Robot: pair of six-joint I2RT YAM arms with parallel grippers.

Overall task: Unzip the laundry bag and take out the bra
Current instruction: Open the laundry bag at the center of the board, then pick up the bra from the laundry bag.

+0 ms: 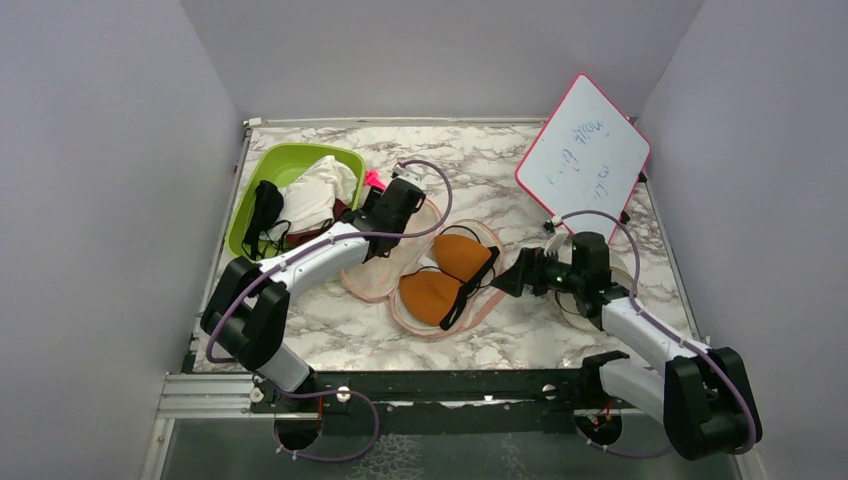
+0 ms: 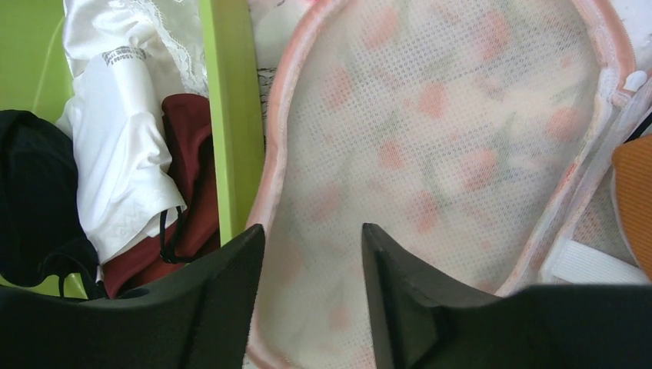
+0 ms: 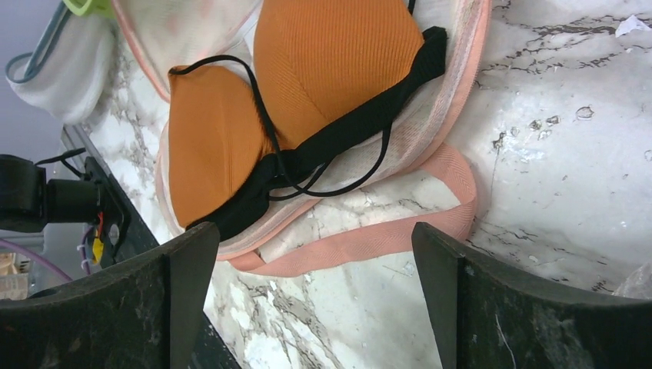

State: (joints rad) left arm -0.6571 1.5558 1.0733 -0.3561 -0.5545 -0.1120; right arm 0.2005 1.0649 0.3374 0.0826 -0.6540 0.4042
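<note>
The laundry bag point(image 1: 372, 278) lies unzipped and spread flat on the marble table, its two peach mesh halves side by side. The rust-orange bra point(image 1: 442, 272), with black straps, lies on the right half. My left gripper point(image 1: 400, 215) is open over the left half, near its end next to the bin. In the left wrist view its fingers point(image 2: 311, 238) straddle the mesh point(image 2: 430, 115), with nothing between them. My right gripper point(image 1: 508, 282) is open and empty just right of the bag. In the right wrist view point(image 3: 315, 238) it faces the pink edging point(image 3: 369, 242) and the bra point(image 3: 330, 61).
A green bin point(image 1: 258, 180) at the back left holds a white garment point(image 2: 123, 138), a dark maroon one point(image 2: 192, 154) and a black one point(image 2: 31, 200). A pink-framed whiteboard point(image 1: 585, 160) leans at the back right. A small pink object point(image 1: 373, 180) lies by the bin.
</note>
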